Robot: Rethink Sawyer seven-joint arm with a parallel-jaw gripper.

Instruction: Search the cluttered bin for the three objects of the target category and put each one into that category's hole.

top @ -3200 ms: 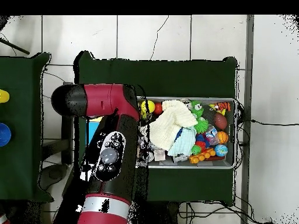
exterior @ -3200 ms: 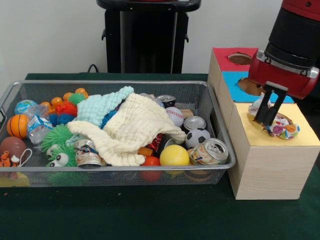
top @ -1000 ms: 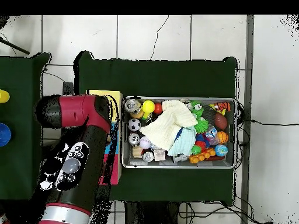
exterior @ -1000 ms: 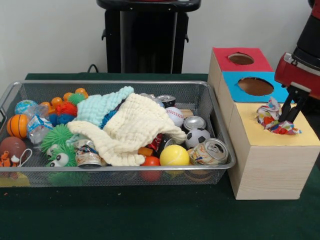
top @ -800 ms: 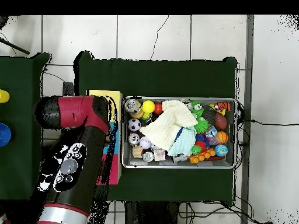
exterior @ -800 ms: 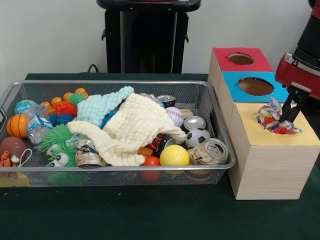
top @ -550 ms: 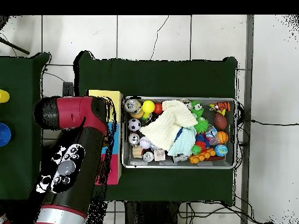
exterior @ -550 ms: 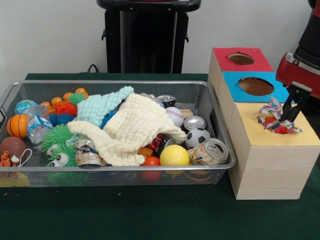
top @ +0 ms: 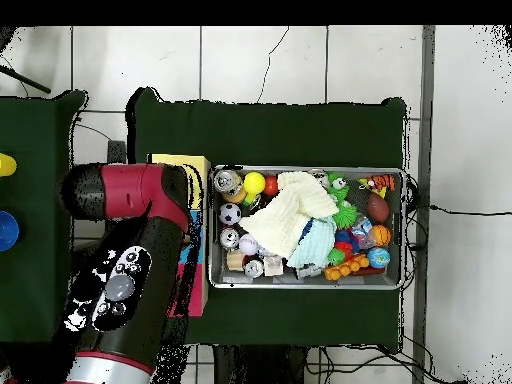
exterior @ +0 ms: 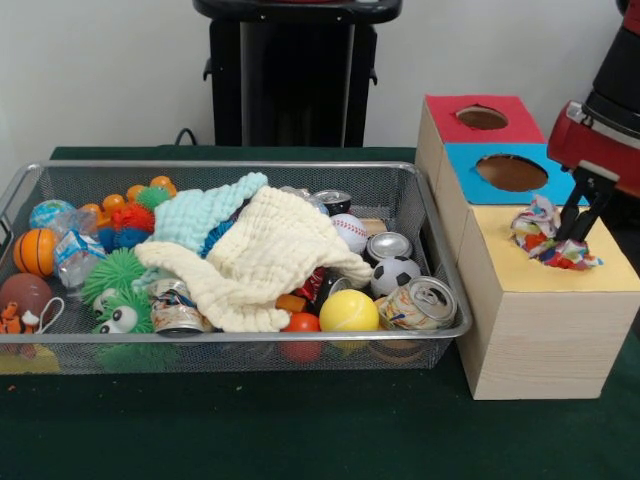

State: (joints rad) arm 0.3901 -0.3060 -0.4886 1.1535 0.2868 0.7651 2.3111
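Green-clothed table is hosting the wire bin (exterior: pixel 440 262) while the gripper (exterior: pixel 583 222), having shifted sideways since seconds ago, is hovering narrow-fingered beside the spotted cloth (exterior: pixel 545 235), leaving it bunched half-in the yellow box's hole (exterior: pixel 560 255).

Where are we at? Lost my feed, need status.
Pincer beside the spotted cloth on the yellow box top, grip unclear. Cloth bunched at the hole, not dropped in. Basket untouched, nothing blocking.

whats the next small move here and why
Probably press the white spotted fabric piece down into the yellow box top. It still bunches above the surface, and the black end effector sits right beside it, at its edge.
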